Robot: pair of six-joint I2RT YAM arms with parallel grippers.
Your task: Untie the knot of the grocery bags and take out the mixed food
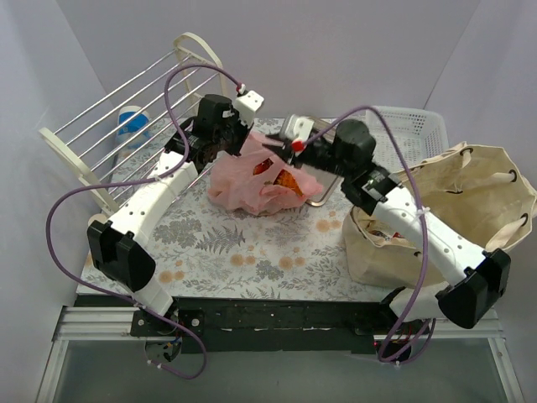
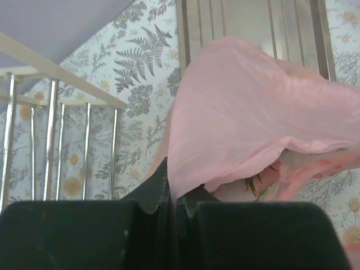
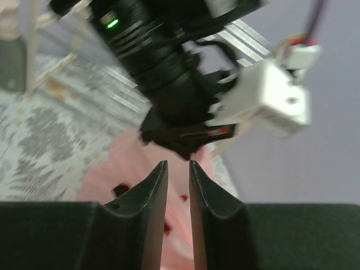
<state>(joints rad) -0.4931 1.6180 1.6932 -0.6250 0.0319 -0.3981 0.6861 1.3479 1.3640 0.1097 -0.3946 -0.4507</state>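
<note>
Pink bag [image 1: 252, 183] sits at frame centre on the flowered tablecloth [image 1: 252, 252] in the top view. It is crumpled, and red and orange food [image 1: 281, 178] shows through the plastic. Both arms meet over the bag's top edge.

Left gripper [image 1: 225, 149] comes in from the upper left of the bag. In the left wrist view the left gripper [image 2: 172, 183] has its fingers [image 2: 152, 197] pressed together, pinching a fold of the pink bag [image 2: 247, 112]. The film rises from the tips and spreads across the right half of the frame. A bit of green leaf [image 2: 256, 183] peeks out under the bag's lower edge at lower right.

Right gripper [image 1: 289, 144] sits just right of the left one, above the bag's upper right part. In the right wrist view the right gripper [image 3: 177, 169] has fingertips [image 3: 157, 185] nearly together with a thin slit between them. Pink bag [image 3: 112, 169] is blurred below and behind. Can't tell if any plastic is caught in the slit. The left arm's black wrist fills the top of that frame, close to the tips.

Canvas tote [image 1: 478, 193] stands at the right edge of the top view, mouth open, with the right arm crossing in front of it. White basket [image 1: 415, 126] is behind it at upper right. Wire rack [image 1: 126, 109] leans at upper left, with a blue and white tub [image 1: 132, 126] behind its bars.
</note>
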